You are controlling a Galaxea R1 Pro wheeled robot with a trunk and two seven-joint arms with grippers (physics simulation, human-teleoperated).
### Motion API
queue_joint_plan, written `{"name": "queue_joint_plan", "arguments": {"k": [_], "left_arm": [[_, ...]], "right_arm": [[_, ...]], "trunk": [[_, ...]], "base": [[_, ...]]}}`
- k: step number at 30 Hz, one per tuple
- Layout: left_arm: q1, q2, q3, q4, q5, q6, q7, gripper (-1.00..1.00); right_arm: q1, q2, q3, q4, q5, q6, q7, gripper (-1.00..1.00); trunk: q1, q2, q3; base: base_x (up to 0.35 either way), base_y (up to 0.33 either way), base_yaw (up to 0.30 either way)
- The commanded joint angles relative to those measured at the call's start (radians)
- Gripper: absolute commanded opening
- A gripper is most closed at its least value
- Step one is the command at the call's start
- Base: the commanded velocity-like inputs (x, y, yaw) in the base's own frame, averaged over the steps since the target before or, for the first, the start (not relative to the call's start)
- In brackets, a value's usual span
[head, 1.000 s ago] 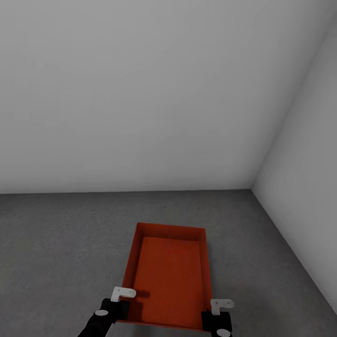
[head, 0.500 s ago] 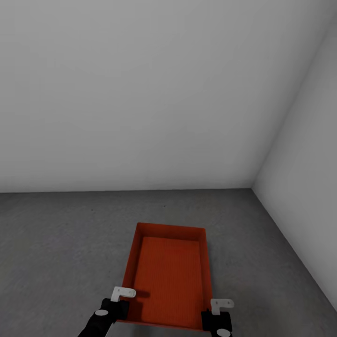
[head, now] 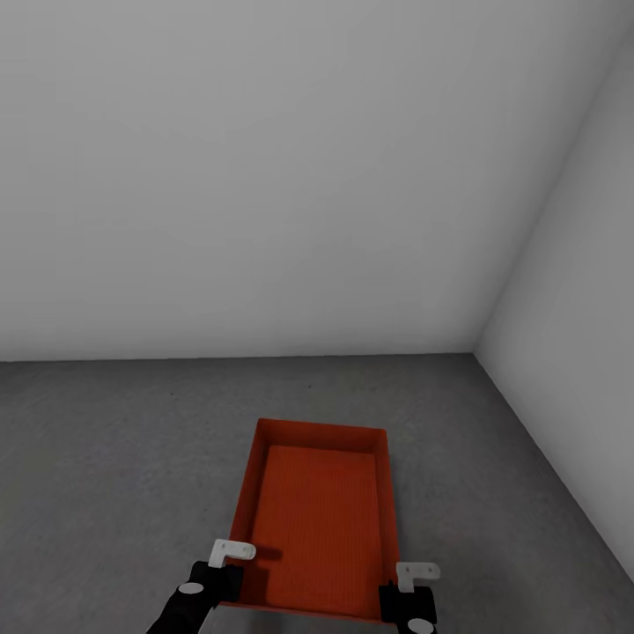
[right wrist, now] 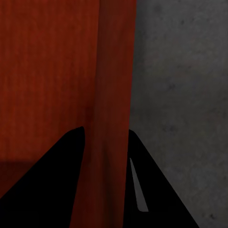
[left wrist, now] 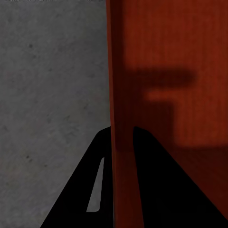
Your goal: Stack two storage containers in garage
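One orange-red storage container (head: 319,524) sits low over the dark grey concrete floor (head: 106,458) near the garage's right corner, long axis running near to far. The left gripper (head: 211,577) clamps its left wall and the right gripper (head: 408,592) its right wall — each wrist view shows a wall pinched between two black fingers (left wrist: 95,190). Both arms are equally close, at the near end. Whether the base touches the floor I cannot tell — the count is one container, two grippers.
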Motion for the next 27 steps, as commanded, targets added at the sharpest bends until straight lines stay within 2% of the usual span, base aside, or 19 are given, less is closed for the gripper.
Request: {"name": "queue_joint_plan", "arguments": {"k": [1, 11, 18, 27], "left_arm": [[0.000, 0.001, -0.011, 0.087, 0.005, 0.005, -0.025, -1.00], [0.000, 0.001, -0.011, 0.086, 0.005, 0.005, -0.025, -1.00], [0.000, 0.001, -0.010, 0.086, 0.005, 0.005, -0.025, -1.00], [0.000, 0.001, -0.010, 0.085, 0.005, 0.005, -0.025, -1.00]], "right_arm": [[-0.002, -0.033, -0.005, -0.002, 0.015, -0.009, -0.011, -1.00], [-0.002, -0.033, -0.005, -0.002, 0.015, -0.009, -0.011, -1.00], [-0.002, -0.033, -0.005, -0.002, 0.015, -0.009, -0.011, -1.00], [-0.002, -0.033, -0.005, -0.002, 0.015, -0.009, -0.011, -1.00]], "trunk": [[0.000, 0.000, -0.001], [0.000, 0.000, -0.001], [0.027, -0.049, -0.023], [0.027, -0.049, -0.023]], "base": [[0.000, 0.000, 0.000], [0.000, 0.000, 0.000], [0.000, 0.000, 0.000], [0.000, 0.000, 0.000]]}}
